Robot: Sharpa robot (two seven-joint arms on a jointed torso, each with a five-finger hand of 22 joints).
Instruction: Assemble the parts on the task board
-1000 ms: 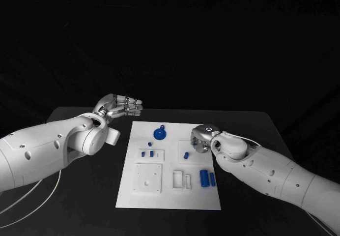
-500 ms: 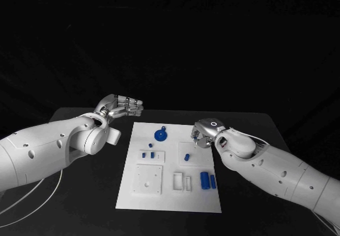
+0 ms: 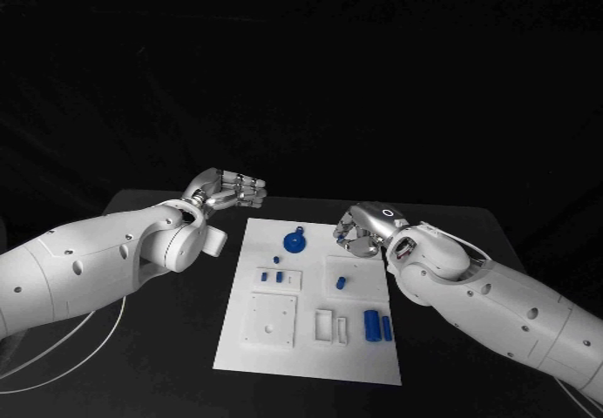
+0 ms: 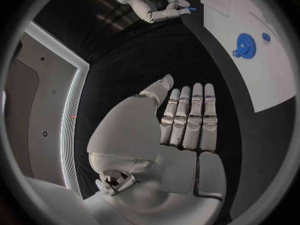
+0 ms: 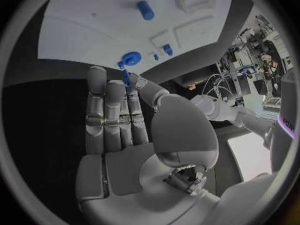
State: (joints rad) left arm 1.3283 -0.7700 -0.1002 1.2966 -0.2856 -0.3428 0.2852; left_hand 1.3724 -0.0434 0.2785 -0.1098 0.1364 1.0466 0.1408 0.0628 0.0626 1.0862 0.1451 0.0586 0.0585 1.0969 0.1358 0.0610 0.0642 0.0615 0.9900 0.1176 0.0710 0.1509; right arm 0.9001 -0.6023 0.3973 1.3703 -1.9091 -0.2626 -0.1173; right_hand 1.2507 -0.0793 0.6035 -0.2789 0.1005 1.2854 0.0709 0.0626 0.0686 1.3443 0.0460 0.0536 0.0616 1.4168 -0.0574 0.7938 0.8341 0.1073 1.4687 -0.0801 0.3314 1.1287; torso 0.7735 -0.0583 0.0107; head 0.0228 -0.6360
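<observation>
Right hand: we see the right hand [image 3: 361, 232] raised at the far right edge of the task board [image 3: 283, 353], thumb and a finger pinching a small blue pin [image 5: 126, 78]; the other fingers lie straight and close together.

Pin axis: in the right wrist view the pin's long axis runs roughly along the fingers, its free end pointing out past the fingertips toward the board (how far it tilts from upright we cannot tell).

Left hand: the left hand [image 3: 231, 190] hovers off the board's far left corner with fingers held straight, holding nothing we can make out.

Key relation: the board's sockets lie below and toward the robot from the right hand. Nearest are the blue gear [image 3: 294, 241], just beside it to the left, and the short blue peg [image 3: 339, 282] in the raised square plate, a little nearer the robot.

Nearer arm: the right one, we judge; it already holds the part and stands over the board's right side.

Room to move: open black table [image 3: 151, 348] lies on both sides of the board, and nothing stands between the right hand and the far half of the board. The blue cylinder [image 3: 372, 325] lies lengthwise near the right edge, well clear toward the robot.

Caution: we would lower the pin slowly, since a tilted pin could catch at a socket's rim.
</observation>
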